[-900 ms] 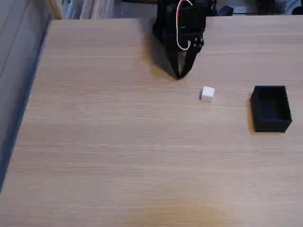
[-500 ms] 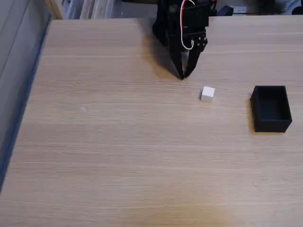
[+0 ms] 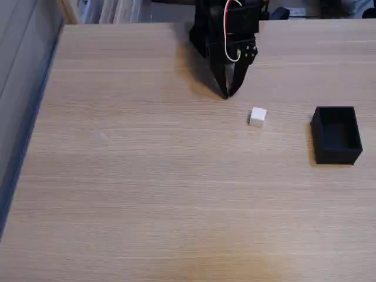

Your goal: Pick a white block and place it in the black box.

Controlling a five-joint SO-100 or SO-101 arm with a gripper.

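Note:
In the fixed view a small white block [image 3: 257, 116] lies on the wooden table [image 3: 147, 176], right of centre. Further right stands the black box [image 3: 336, 134], its dark hollow facing up with nothing visible inside. My black gripper [image 3: 227, 94] hangs from the arm at the top centre, fingertips pointing down at the table, up and to the left of the block and apart from it. The fingertips meet at a point with only a thin slit higher up, and nothing is held.
The table's left edge [image 3: 35, 117] drops off to a grey floor. Clutter lines the far edge behind the arm base [image 3: 226, 23]. A red and white cable [image 3: 226, 35] loops over the arm.
The gripper has shifted slightly to the right and a little toward the block since the earliest frame. Block and box have not moved.

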